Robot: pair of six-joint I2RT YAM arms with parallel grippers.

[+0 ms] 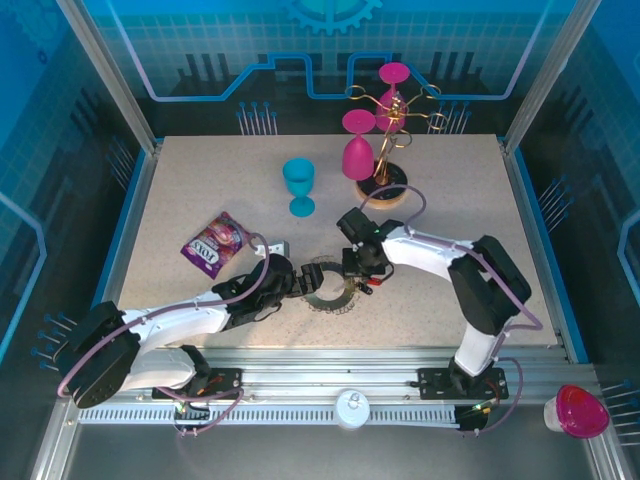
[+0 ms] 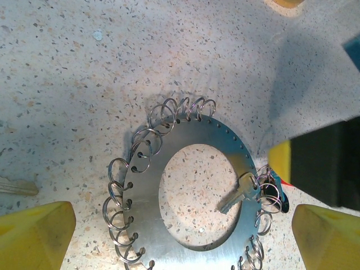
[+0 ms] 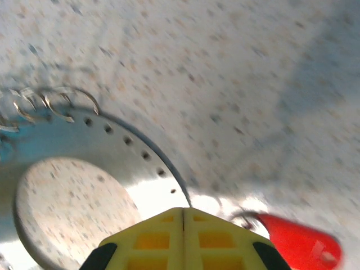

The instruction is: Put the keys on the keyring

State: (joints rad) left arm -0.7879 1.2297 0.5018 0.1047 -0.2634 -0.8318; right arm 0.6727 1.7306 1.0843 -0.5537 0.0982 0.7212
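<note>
The keyring [image 2: 145, 208] is cropped below; red key head [image 3: 298, 243] blurred.

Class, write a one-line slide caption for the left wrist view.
Left hand open above the keyring, a silver key lying across its flat band, blade pointing into the hole.

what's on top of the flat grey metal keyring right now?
A small silver key lies across the flat grey metal keyring's band by the right pincer, blade pointing into the hole, head among the wire loops.
</note>
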